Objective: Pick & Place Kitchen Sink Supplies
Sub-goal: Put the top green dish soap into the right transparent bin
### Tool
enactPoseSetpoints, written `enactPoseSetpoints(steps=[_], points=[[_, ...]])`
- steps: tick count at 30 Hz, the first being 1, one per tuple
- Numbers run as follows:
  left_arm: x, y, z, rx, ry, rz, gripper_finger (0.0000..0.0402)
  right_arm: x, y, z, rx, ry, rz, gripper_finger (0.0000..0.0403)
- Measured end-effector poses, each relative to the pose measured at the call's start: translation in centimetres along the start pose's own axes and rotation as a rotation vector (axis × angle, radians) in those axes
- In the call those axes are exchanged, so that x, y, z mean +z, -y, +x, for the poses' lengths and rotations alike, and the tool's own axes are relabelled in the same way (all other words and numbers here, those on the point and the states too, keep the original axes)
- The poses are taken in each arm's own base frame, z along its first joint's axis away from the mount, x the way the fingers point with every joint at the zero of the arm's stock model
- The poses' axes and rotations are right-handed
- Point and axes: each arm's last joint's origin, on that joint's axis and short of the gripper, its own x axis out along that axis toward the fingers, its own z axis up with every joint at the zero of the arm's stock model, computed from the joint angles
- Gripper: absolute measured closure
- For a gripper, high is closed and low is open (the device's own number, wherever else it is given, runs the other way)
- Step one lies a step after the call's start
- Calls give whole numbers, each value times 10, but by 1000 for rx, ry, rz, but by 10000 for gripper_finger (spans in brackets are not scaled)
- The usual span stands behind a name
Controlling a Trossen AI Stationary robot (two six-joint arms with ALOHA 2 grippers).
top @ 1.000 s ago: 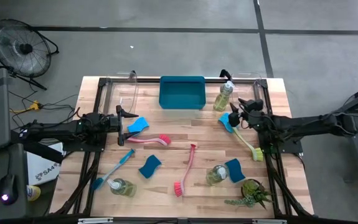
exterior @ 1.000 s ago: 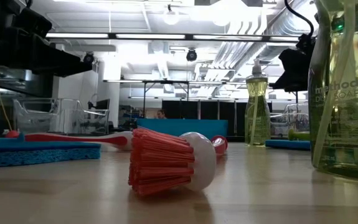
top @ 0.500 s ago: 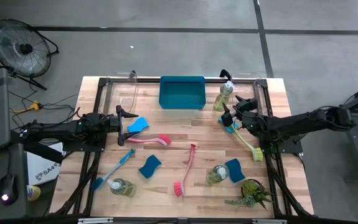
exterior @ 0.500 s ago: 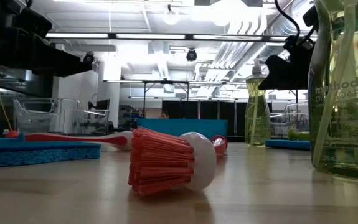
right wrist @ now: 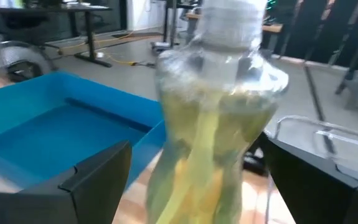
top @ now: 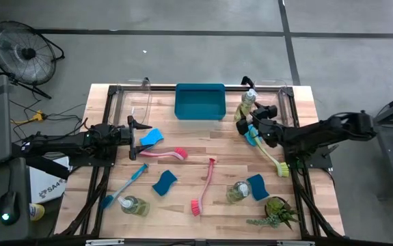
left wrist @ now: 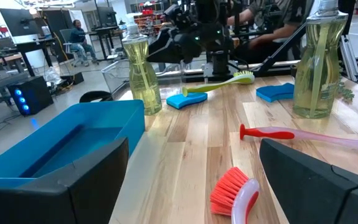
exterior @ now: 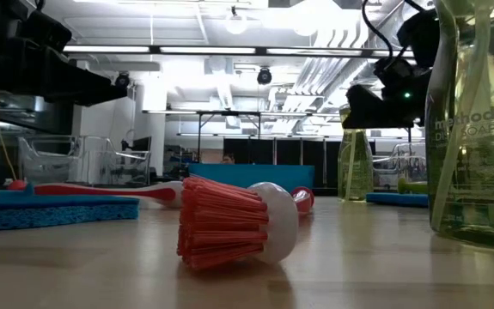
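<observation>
My right gripper (top: 242, 123) stands spread wide at the clear bottle (top: 246, 104) of yellow-green liquid, a finger either side, not yet pinching; the bottle stands upright just beside the blue tray (top: 199, 101); my left gripper (top: 136, 130) waits spread open near a blue sponge (top: 150, 137).

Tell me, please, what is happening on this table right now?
The right gripper has its fingers open on either side of the soap bottle next to the blue tray, not closed on it yet. The left gripper waits open near a blue sponge. Brushes, sponges and other bottles lie scattered.
</observation>
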Motion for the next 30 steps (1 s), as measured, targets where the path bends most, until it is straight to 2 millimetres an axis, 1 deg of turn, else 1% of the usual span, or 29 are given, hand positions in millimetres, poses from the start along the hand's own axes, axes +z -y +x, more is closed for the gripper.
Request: enactPoseSetpoints(steps=[3,13,21,30], points=[[0,0,0,0,0,0,46,2,1,8,-34,1,0,43],[0,0,0,0,0,0,46,14,-3,29,-48,-3,43,43],[0,0,0,0,0,0,46,25,-7,34,-72,24,75,65],[0,0,0,0,0,0,46,25,-6,34,-141,31,71,96]])
